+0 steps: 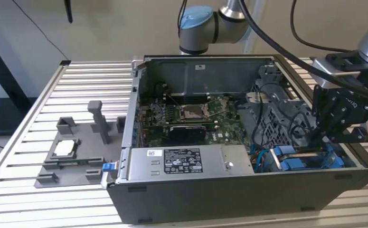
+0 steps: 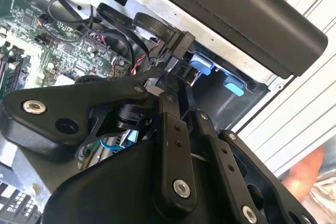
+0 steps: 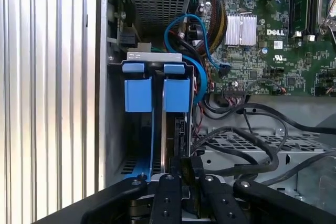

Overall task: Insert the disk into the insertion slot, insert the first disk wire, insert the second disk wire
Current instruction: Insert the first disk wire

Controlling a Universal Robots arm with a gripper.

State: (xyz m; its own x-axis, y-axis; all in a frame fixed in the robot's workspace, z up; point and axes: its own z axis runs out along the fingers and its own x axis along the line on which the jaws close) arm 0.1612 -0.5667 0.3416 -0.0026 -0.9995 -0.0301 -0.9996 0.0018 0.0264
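Gripper (image 3: 185, 171) was pinched shut on a black wire plug (image 3: 196, 163), held right against the disk (image 3: 174, 132) seated in the insertion slot (image 3: 115, 129)

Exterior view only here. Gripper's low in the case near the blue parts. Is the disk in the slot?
Observer: Looks so. In the first wrist view the disk stands edge-on in the insertion slot, under a blue latch.
Operator: Wires?
Observer: In the second wrist view a black connector on a black cable sits just ahead of the gripper; plugged or not, cannot tell.
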